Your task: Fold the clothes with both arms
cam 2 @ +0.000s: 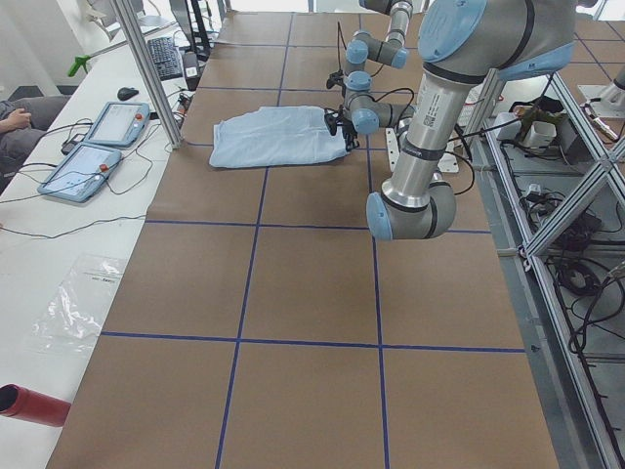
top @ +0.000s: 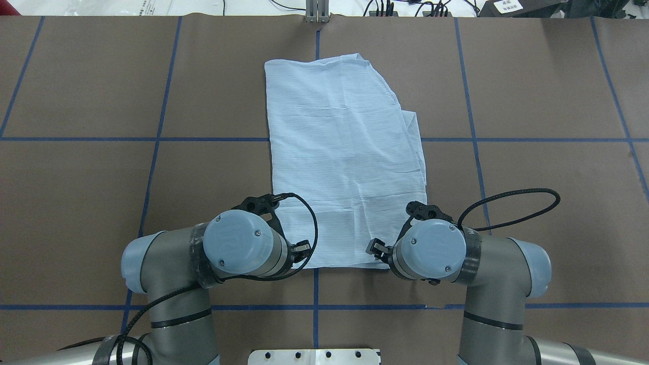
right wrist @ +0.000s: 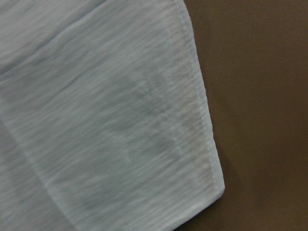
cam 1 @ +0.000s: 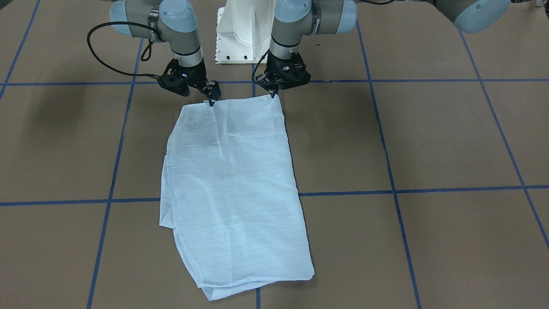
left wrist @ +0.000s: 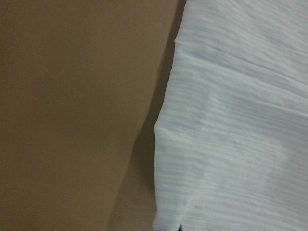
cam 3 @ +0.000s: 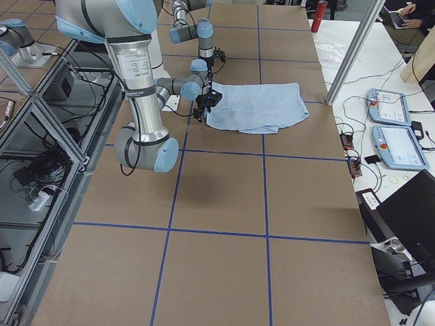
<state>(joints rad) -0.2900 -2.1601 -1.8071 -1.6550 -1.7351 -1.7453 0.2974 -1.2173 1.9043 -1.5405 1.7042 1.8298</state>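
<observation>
As shirt (cam 1: 233, 180) lies flat, left hand (cam 1: 273, 94), right hand (cam 1: 211, 102) at corners

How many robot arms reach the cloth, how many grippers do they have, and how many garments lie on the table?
Robot arms at the cloth: 2, the left arm and the right arm
Grippers: 2, the left gripper and the right gripper
Garments: 1, a light blue shirt
Total: 5

The left arm (top: 167, 253) and right arm (top: 499, 263) are grey tubes with light blue joint caps, dark lettered bands and looping black cables (top: 556, 196); left pincer (cam 1: 273, 93) and right pincer (cam 1: 212, 101) are black.
</observation>
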